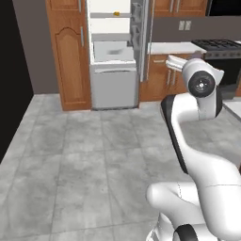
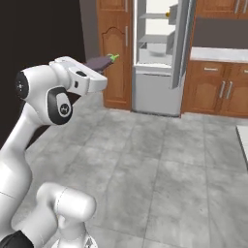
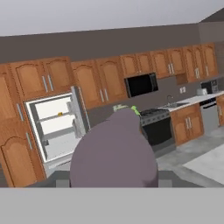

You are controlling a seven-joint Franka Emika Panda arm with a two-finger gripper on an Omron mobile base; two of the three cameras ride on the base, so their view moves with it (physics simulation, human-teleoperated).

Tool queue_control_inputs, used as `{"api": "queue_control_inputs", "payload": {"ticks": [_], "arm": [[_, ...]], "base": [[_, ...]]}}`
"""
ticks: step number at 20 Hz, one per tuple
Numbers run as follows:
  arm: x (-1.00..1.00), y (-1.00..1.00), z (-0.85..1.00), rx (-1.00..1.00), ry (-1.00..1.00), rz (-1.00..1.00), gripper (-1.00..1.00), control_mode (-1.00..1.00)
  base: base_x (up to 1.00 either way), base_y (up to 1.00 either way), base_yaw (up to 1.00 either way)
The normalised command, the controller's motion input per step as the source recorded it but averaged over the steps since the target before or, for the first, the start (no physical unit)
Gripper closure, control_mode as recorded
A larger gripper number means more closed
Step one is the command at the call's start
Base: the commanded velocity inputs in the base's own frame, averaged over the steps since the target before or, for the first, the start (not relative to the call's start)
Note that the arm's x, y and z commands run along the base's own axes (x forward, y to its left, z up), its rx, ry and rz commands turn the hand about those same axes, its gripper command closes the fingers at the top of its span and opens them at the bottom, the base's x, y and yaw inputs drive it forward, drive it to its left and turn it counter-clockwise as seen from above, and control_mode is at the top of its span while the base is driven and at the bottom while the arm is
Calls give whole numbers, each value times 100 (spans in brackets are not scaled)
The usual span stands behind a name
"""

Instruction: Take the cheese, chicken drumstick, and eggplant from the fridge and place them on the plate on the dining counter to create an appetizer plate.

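Dull-purple eggplant point(image 2: 100, 61) sits clamped in the pincer point(image 2: 97, 68), held high over grey floor tiles point(image 1: 84, 160). Beyond, the fridge point(image 1: 113, 61) stands open, something yellow-orange on its shelf, wooden cupboards point(image 1: 68, 52) flanking it.

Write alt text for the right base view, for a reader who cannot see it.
The white arm's gripper holds a dark purple eggplant above a grey tiled floor. Beyond it, the fridge stands open between brown wooden cupboards.

Eggplant point(image 3: 114, 151) sits between the fingertips in the hand view; its lower part cut at 6 o'clock. Small yellow-orange item point(image 1: 116, 14) on a fridge point(image 1: 115, 56) shelf: too small to identify. Fridge top cropped at 12.
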Motion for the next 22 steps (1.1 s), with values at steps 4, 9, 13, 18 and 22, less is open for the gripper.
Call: {"api": "queue_control_inputs", "payload": {"ticks": [4,9,13,18,22], "arm": [[0,0,0,0,0,0,100,100],[0,0,0,0,0,0,100,100],[0,0,0,0,0,0,100,100],[0,0,0,0,0,0,100,100],[0,0,0,0,0,0,100,100]], "base": [[-100,-49,-16],[-100,-61,-16],[-100,-68,-14],[-100,-83,-17],[-100,-100,-18]]}}
